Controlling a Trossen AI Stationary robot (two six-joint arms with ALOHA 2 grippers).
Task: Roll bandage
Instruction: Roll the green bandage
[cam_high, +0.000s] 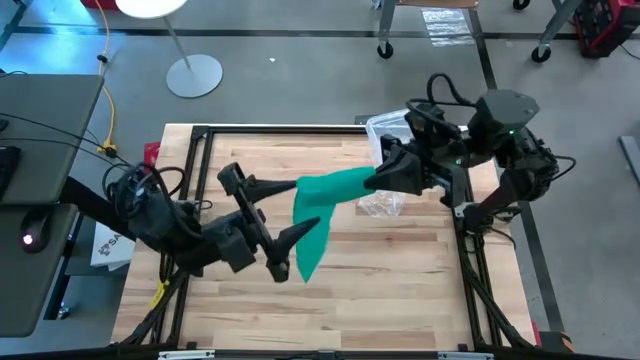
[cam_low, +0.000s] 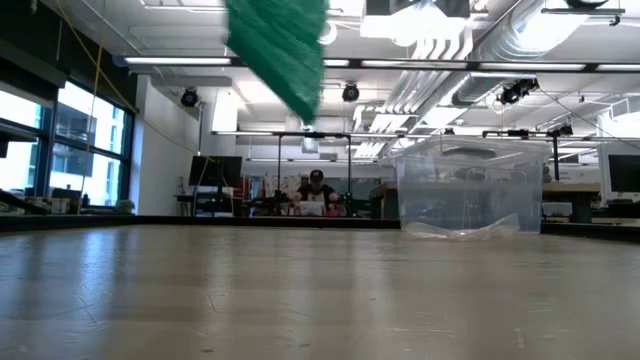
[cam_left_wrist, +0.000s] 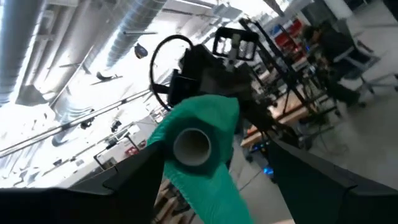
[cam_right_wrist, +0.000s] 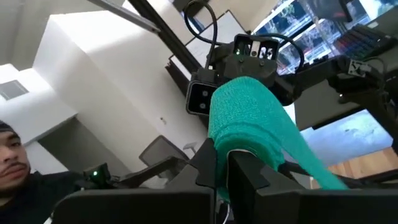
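The green bandage (cam_high: 325, 200) is held high over the table's middle. It is partly rolled on a pale hollow core (cam_left_wrist: 193, 146), and a loose tail (cam_low: 285, 50) hangs down without reaching the tabletop. My right gripper (cam_high: 383, 180) is shut on the rolled end (cam_right_wrist: 242, 118), coming from the table's right. My left gripper (cam_high: 308, 203) is open and comes from the left. Its two fingers (cam_left_wrist: 134, 171) stand either side of the roll's open end. My right gripper pinches the rolled end of the bandage (cam_right_wrist: 231, 146) between its two shut fingers (cam_right_wrist: 208, 165). It comes roughly level from the table's right. The roll itself hides the exact spot of contact. The roll is lifted clear and the tail hangs slack below. I cannot tell whether my left gripper touches the bandage.
A clear plastic box (cam_low: 470, 185) stands at the table's far right (cam_high: 385, 130). A crinkly clear bag (cam_high: 380, 205) lies in front of it, below my right arm. Black frame rails (cam_high: 200, 150) border the wooden tabletop. A person sits far behind the table (cam_low: 315, 195).
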